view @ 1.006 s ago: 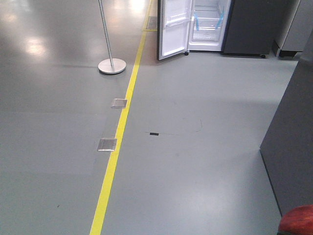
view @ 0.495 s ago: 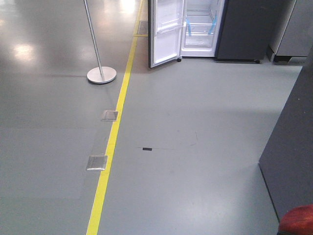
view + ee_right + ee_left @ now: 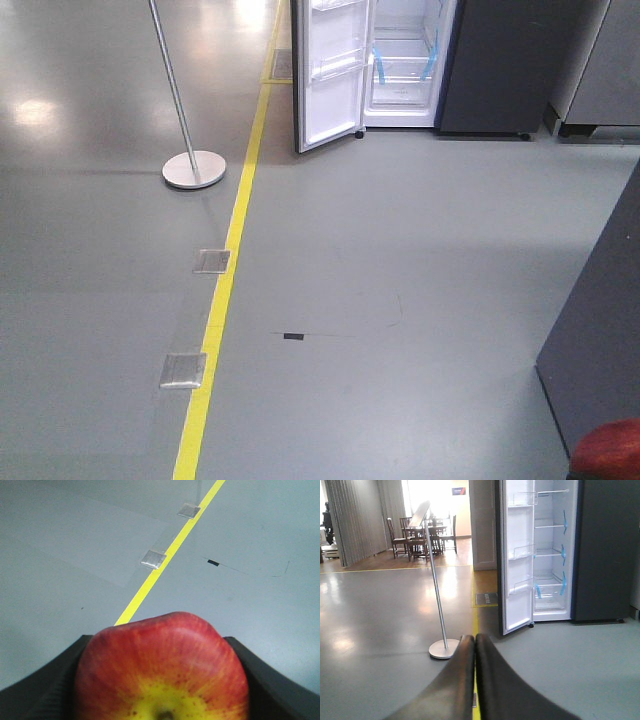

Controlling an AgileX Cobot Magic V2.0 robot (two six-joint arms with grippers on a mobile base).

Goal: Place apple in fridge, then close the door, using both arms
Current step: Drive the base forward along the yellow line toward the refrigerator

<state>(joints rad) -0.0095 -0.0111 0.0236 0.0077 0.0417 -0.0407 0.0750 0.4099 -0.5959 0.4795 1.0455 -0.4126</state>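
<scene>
The apple is cut off by the near edge of the right wrist view, its stem dimple halved. The front view shows only a red sliver of it at the near right corner. The right gripper appears only as dark wedges beside it. The left gripper is blurred. The fridge and door lose their tops.

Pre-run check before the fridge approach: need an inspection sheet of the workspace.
Surface: grey floor, yellow line running toward the fridge.
Job's things: apple in right gripper; fridge open, blue tape strips inside; door standing wide open.
Clutter: pole stand left of the line; metal floor plates; small black mark.
Grippers: right gripper shut on apple; left gripper shut, holding nothing.
Cables: nothing seen.
Surroundings: dark cabinet at right; table and chairs far back.
</scene>
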